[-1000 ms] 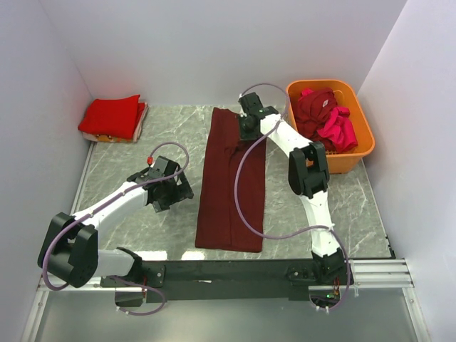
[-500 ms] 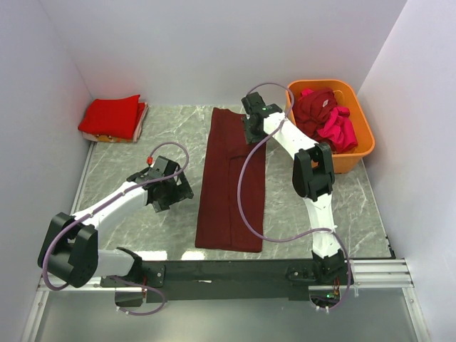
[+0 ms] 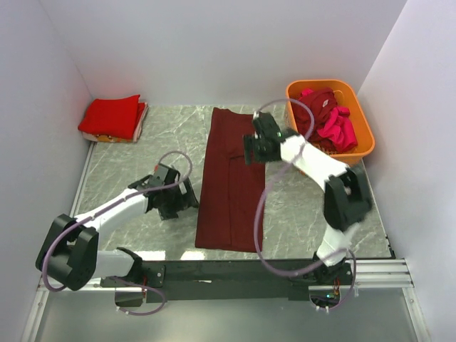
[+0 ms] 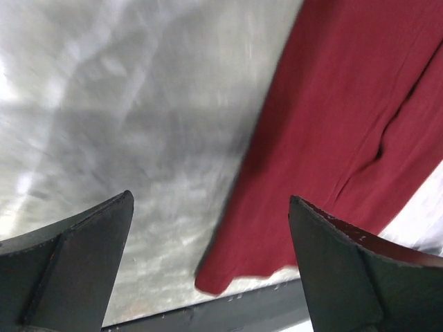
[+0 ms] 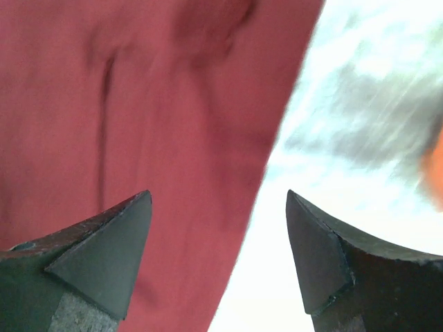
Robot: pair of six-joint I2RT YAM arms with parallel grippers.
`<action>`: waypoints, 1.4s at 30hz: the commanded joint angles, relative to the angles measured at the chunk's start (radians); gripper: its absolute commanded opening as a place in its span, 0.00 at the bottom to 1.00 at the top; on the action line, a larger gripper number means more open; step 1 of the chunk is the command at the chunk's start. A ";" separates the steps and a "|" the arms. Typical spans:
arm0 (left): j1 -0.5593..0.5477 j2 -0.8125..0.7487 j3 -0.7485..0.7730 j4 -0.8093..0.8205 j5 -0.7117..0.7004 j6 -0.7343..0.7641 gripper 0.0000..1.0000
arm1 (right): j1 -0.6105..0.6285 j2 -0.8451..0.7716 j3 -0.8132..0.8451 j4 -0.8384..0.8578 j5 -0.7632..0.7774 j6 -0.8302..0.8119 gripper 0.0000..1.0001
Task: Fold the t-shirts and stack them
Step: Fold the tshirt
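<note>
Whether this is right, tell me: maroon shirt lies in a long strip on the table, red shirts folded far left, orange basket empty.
The orange basket isn't empty: the top view shows crumpled shirts in it. The maroon shirt and folded red shirts are right.

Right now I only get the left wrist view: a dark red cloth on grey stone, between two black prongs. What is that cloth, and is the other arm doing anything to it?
Observer: It is a dark maroon t-shirt, folded into one long strip down the middle of the table.
Operator: And the other arm?
Observer: The right gripper hangs over the strip's right edge, toward its far end, jaws open, holding nothing.
Operator: Are there any more shirts?
Observer: Yes, an orange basket in the far right corner holds crumpled maroon and pink shirts.
</note>
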 commanded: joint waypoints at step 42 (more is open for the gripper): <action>-0.319 -0.123 -0.240 -0.017 0.110 -0.217 0.01 | 0.427 -0.813 -1.150 0.364 -0.450 0.657 0.00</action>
